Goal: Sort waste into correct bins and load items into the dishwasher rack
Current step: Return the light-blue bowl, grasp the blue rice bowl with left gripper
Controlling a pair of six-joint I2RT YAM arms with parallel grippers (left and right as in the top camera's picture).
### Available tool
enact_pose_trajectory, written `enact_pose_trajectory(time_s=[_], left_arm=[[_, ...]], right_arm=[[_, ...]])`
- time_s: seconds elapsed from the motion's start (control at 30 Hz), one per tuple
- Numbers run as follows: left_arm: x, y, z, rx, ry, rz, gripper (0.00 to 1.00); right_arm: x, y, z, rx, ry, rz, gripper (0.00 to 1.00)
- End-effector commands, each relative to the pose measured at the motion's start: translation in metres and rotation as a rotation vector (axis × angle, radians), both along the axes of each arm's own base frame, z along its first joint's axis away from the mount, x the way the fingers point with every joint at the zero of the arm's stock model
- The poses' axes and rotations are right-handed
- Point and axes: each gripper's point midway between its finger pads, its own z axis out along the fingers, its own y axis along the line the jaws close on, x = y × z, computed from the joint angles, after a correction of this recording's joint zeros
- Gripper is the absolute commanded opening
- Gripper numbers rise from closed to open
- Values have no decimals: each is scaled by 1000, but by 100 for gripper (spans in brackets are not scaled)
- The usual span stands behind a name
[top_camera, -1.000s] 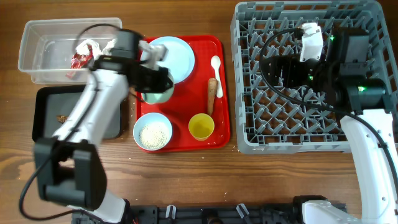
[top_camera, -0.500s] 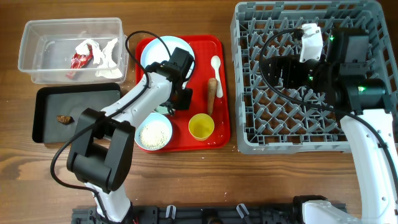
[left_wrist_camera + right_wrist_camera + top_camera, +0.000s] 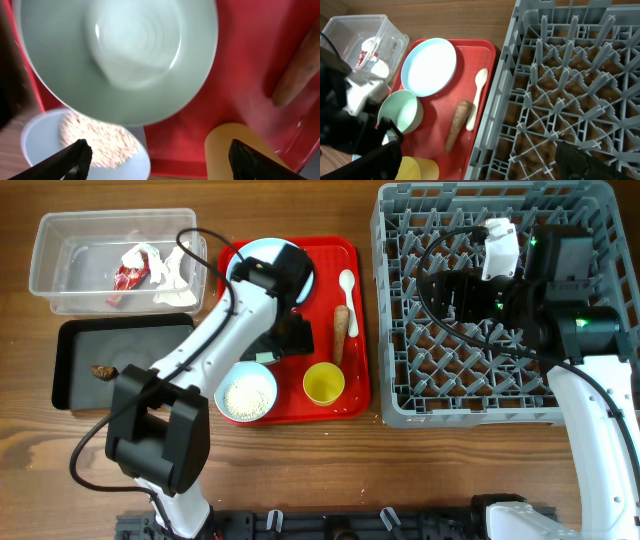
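With my left tool point(image 3: 160, 157) spread above the empty green bowl point(image 3: 125, 55) on the red tray's point(image 3: 240, 60) left side, I judge bowl loading is in hand; next I must pinch its rim and carry it to the dishwasher rack point(image 3: 470, 395).

A brown wooden table point(image 3: 330, 470) with visible grain fills the view under even light.

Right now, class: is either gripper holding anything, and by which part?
Nothing is held. The left gripper stands open over the empty green bowl; the right gripper hangs open over the dishwasher rack.
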Motion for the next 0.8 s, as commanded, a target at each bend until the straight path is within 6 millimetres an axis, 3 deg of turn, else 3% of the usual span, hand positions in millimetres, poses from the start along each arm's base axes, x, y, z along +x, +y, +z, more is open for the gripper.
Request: enact_pose_trajectory(time_s=[0.0,0.17,0.23,0.27,0.47,0.67,0.77], left_arm=[[-24,-3,-15,39,36,76,88],[-39,3,-38,69,58,78,79],[-38,7,-47,81,40,77,65],[-37,7,-49,79,35,73,50],[-35,6,-51,71,24,63,4],[-49,13,-47,97,75,62,4],[-56,11,-35,65,93,36,4]], right_arm=[[3,2,6,18,-5,3,100],[3,2,6,18,-7,3,100],[3,2,7,18,-7,3,100],[3,2,7,18,-7,3,100],[3,2,7,18,-7,3,100],[3,2,7,18,-7,3,100],[4,2,7,19,-10,3,100]])
